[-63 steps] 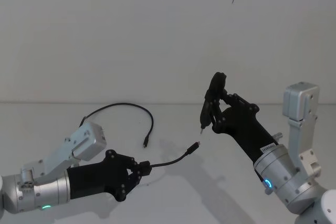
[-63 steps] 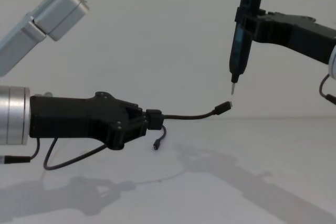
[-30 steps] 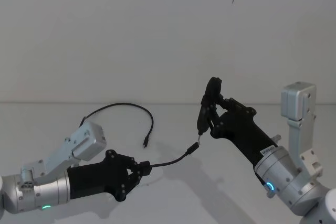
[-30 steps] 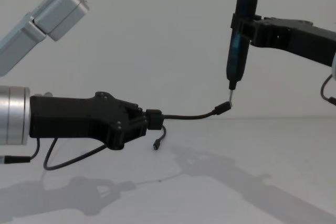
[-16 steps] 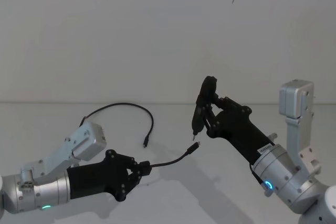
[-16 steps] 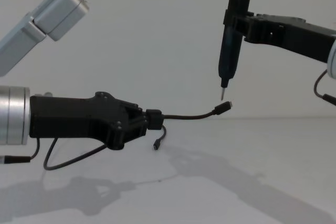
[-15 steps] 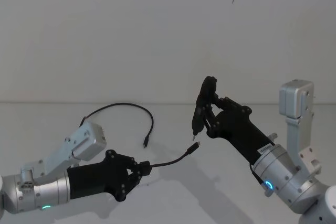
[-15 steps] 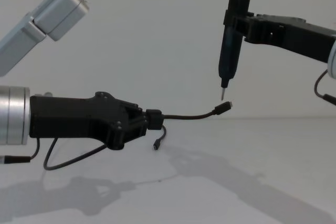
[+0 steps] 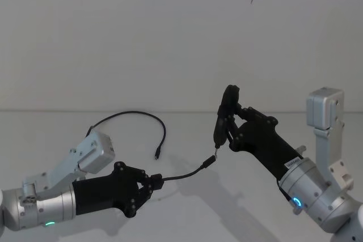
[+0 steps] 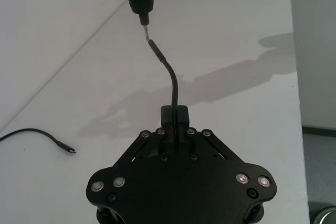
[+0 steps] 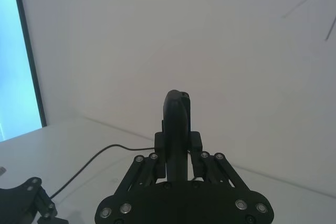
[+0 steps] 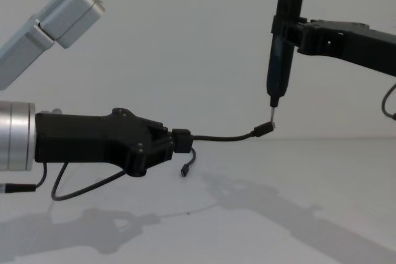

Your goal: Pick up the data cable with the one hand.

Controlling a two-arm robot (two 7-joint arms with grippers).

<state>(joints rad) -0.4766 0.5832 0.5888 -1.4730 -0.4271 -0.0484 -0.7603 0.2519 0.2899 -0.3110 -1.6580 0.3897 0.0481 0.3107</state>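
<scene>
Head view — left black angular two-fingered gripper (image 9: 148, 184), fingers clamped on the thin black data cable (image 9: 182, 174); the rest trails over the white counter (image 9: 187, 213).

Chest view — free plug raised, touching the metal tip of the black pen-shaped tool (image 12: 279, 60), held by the right gripper (image 12: 291, 29).

Left wrist view — risk: tool pressure could bend the unsupported cord aside.

Data cable (image 12: 219, 137): stretch behind left pincer (image 12: 168, 143) hidden by pincer body in chest view; loop reappears below, cut by left arm. Far plug (image 9: 157, 154) on desk (image 9: 187, 208) too small to tell type. Contact between pen-shaped tool (image 12: 281, 47) tip and near plug: touching or just above, cannot tell. Right pincer (image 11: 177, 145): finger pads visible on both sides of tool in right wrist view. Right arm cut off by right edge in chest view.
</scene>
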